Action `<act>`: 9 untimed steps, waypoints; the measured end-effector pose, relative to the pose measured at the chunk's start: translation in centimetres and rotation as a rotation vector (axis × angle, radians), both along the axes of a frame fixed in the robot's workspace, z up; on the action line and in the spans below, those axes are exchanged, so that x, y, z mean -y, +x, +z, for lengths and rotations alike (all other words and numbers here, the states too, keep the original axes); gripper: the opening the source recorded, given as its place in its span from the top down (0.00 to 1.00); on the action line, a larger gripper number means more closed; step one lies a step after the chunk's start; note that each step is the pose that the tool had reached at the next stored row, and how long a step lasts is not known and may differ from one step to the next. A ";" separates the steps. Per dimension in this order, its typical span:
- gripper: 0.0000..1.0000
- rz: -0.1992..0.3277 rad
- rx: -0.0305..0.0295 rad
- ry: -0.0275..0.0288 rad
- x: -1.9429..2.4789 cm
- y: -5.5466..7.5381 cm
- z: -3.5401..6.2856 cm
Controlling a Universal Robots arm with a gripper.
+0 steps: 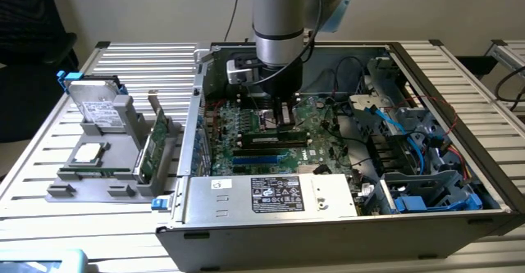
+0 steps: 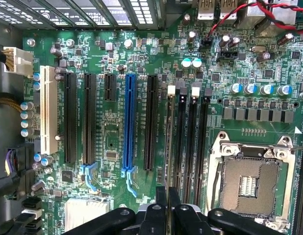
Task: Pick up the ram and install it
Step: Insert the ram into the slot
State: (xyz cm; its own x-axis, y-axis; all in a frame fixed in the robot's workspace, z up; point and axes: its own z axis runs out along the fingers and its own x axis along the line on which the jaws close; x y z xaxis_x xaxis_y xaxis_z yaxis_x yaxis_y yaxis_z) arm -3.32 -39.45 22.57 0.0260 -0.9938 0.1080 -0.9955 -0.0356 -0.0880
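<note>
One ram (image 2: 168, 142) stands edge-on at the DIMM slot (image 2: 171, 91) farthest from the CPU socket (image 2: 249, 183), aligned lengthwise for seating. Gripper (image 2: 167, 198) fingers are drawn together, apparently clamped on its top edge, keeping it upright.

The arm (image 1: 277, 33) runs off the exterior view's top edge and hides part of the board (image 1: 240, 125); the gripper (image 2: 167, 196) is cut off by the wrist view's edge; in the wrist view the ram (image 2: 169, 142) shows edge-on, chips and label unseen; whether it is seated cannot be told.
</note>
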 end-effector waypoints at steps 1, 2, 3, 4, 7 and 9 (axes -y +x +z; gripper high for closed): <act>0.87 0.000 0.0009 0.0000 -0.01 0.0 -0.04; 0.87 0.000 0.0016 -0.0003 0.00 0.0 -0.06; 0.87 0.000 0.0022 -0.0003 -0.02 0.0 -0.09; 0.87 0.000 0.0029 -0.0003 -0.03 0.0 -0.11; 0.87 0.000 0.0054 -0.0004 -0.05 -0.1 -0.12; 0.87 0.000 0.0065 -0.0004 -0.05 -0.1 -0.13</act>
